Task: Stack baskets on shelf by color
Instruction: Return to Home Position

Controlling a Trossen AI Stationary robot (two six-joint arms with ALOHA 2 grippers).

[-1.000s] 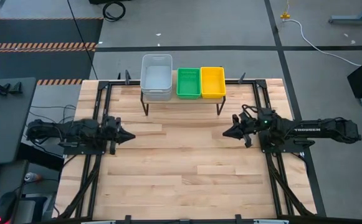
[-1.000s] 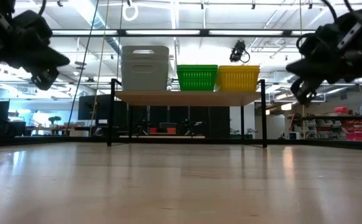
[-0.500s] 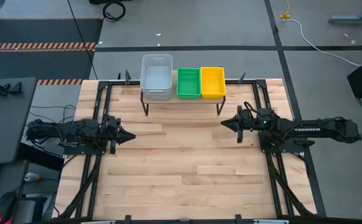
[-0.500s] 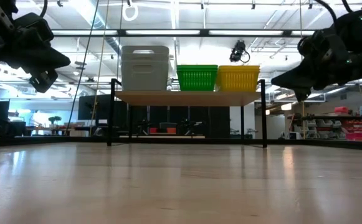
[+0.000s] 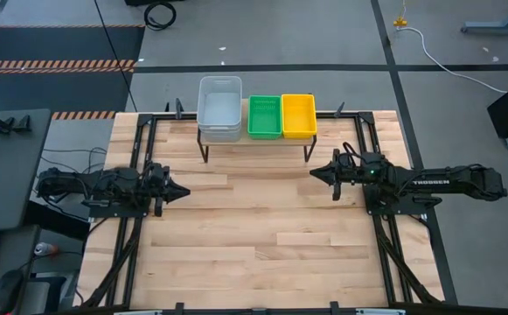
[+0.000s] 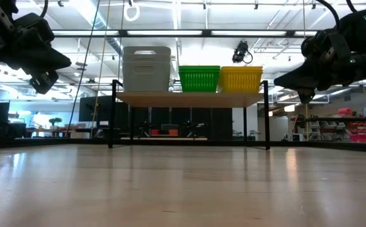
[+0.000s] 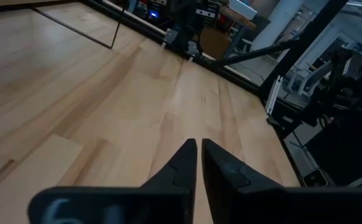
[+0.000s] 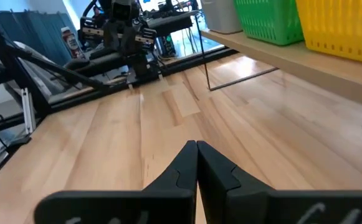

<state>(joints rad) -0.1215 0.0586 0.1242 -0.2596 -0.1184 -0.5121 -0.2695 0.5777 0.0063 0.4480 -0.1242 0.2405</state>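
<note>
R gripper [image 5: 316, 174] is closed w/ nothing between its fingers; in the right wrist view the two tips meet. It hangs above the table [image 5: 262, 254], near the right edge, pointing to the middle. Vs. 1 s ago it has gone a little toward the back edge and turned level; in the last half second there is no more motion. L gripper [image 5: 182, 191] is also closed and empty, near the left edge, same pos. as before.

Shelf [image 6: 192, 98] stands at the middle of the back edge. On it, side by side: grey stack [image 5: 219, 107] at its left end, then green stack [image 5: 265, 115], then yellow stack [image 5: 298, 114]. No basket lies on the table.

My judgement: sorting is finished, and both arms are at or very near home, so nothing is left to grip.

Hard to see: the number of baskets per stack can't be counted, from above or from the low view. The shelf top is covered by the baskets in the high view.
</note>
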